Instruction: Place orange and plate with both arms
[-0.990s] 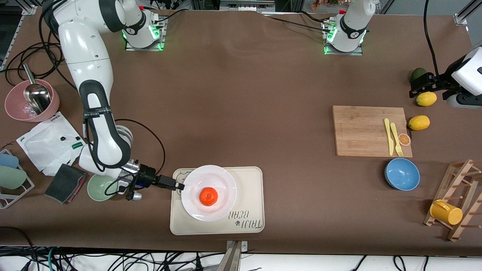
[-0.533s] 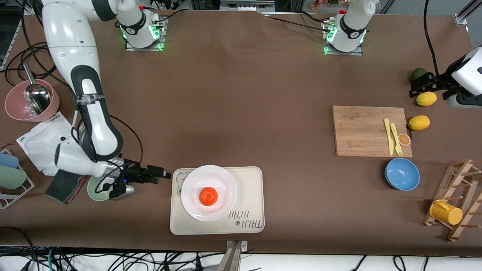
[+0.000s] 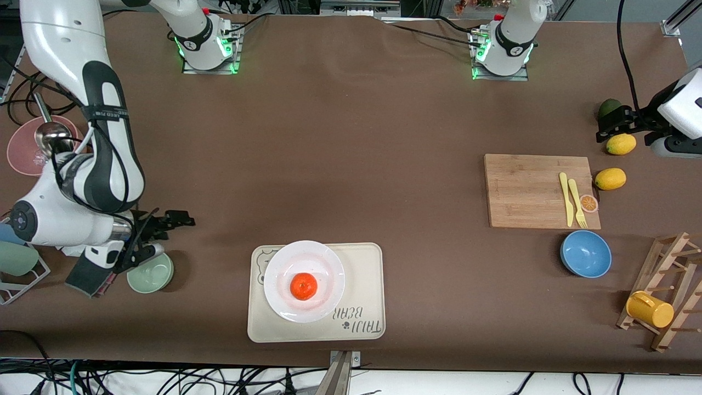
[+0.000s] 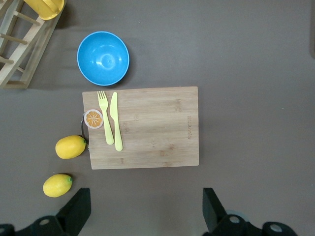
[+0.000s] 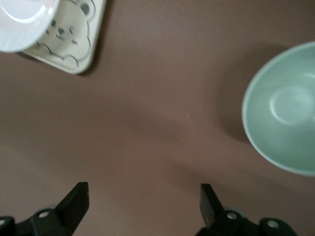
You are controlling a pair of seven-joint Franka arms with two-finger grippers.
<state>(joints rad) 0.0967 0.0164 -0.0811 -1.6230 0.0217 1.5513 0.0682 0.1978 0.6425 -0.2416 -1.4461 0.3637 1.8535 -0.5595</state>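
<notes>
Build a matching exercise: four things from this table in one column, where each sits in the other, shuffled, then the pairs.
1. orange
2. plate
3. yellow fork
4. yellow mug

A. on the wooden rack
B. on the plate
C. on the cutting board
D. on the bear tray

Pairs: 1-B, 2-D, 3-C, 4-A

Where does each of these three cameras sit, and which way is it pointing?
Front view: high across the table, facing both arms; orange on plate.
Left wrist view: looks down past open left gripper onto cutting board.
Right wrist view: looks down past open right gripper at green bowl.
Shared: right wrist and front views both show the plate and bowl.
</notes>
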